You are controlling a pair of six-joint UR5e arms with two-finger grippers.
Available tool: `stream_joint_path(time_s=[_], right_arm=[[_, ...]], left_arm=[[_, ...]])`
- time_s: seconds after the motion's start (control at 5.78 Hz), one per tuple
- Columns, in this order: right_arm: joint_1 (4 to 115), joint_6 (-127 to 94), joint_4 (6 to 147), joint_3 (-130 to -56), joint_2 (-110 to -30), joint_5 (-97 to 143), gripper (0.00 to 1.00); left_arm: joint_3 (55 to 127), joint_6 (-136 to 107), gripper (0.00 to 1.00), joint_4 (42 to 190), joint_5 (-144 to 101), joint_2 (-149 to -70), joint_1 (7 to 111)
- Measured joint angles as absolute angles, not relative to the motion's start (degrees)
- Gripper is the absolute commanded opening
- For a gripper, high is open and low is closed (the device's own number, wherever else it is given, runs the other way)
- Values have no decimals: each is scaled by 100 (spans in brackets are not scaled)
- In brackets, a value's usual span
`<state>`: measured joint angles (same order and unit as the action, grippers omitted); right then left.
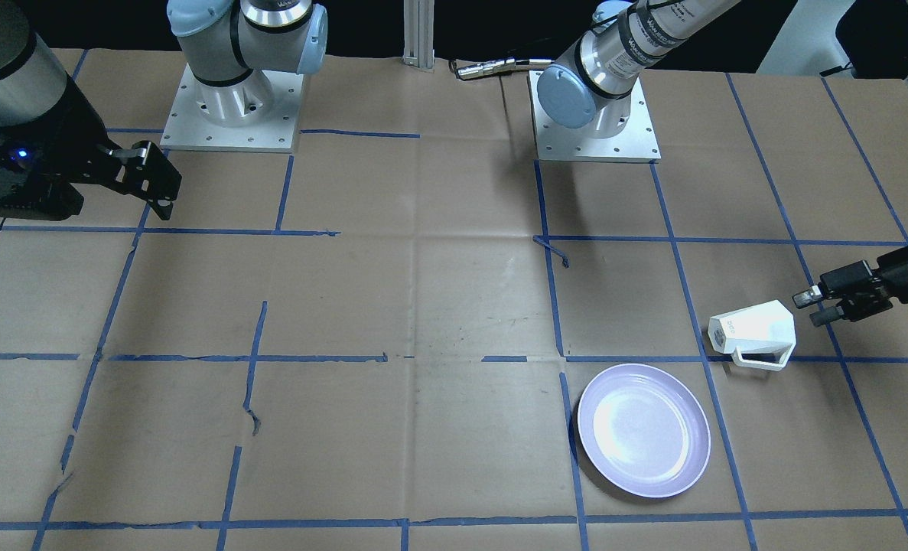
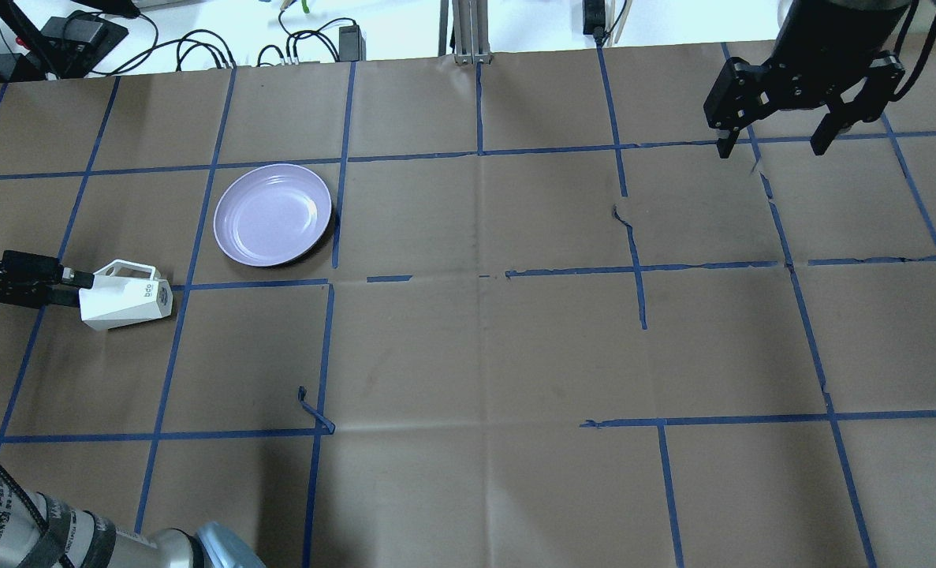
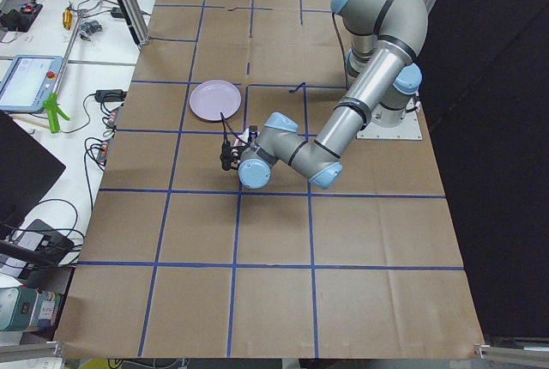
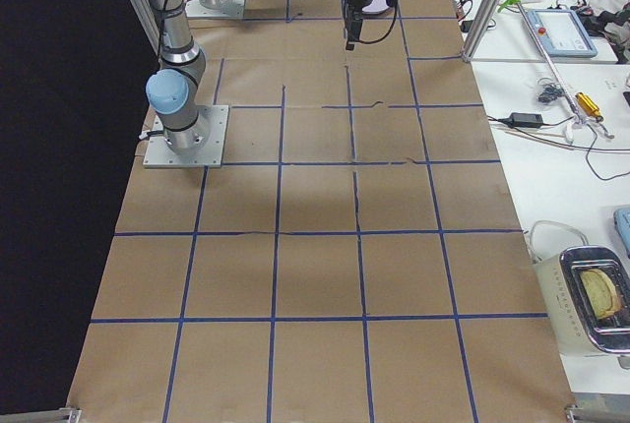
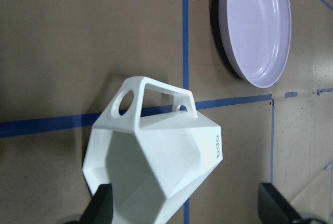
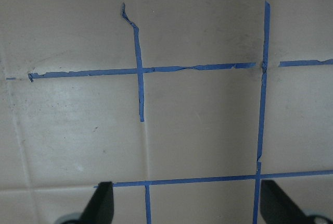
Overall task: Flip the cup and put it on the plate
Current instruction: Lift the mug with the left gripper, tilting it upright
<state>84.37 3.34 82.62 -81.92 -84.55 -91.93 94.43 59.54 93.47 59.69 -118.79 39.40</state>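
The white faceted cup (image 2: 128, 298) lies on its side on the brown paper, with its handle toward the plate. It also shows in the front view (image 1: 756, 330) and in the left wrist view (image 5: 156, 161), where its open mouth faces the camera. The lavender plate (image 2: 273, 214) sits empty a short way off, seen too in the front view (image 1: 643, 430) and the left wrist view (image 5: 257, 26). My left gripper (image 2: 76, 288) is open, low over the table, its fingertips (image 1: 804, 298) right at the cup's mouth end. My right gripper (image 2: 770, 147) is open and empty, far away.
The two arm bases (image 1: 232, 115) (image 1: 595, 126) stand at the robot's side of the table. Blue tape lines and small tears cross the paper (image 2: 629, 229). Cables and power bricks (image 2: 199, 47) lie beyond the far edge.
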Motion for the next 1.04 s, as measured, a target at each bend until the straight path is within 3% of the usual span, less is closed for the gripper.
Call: stream_joint_path(time_s=[0.17,0.35,1.04], right_arm=[[8438,334,8262,-8192,-8455,-9193,100],[8437,334,8262,-8192,-8455,-9193,100],[8437,334,8262,-8192,-8455,-9193,100]], left_arm=[[9500,5963,5,9354,5964,-11861,3968],[9523,5961,0,9355,5966,-11826,4004],[9300,5625,0,9103,5992,-11356,4305]])
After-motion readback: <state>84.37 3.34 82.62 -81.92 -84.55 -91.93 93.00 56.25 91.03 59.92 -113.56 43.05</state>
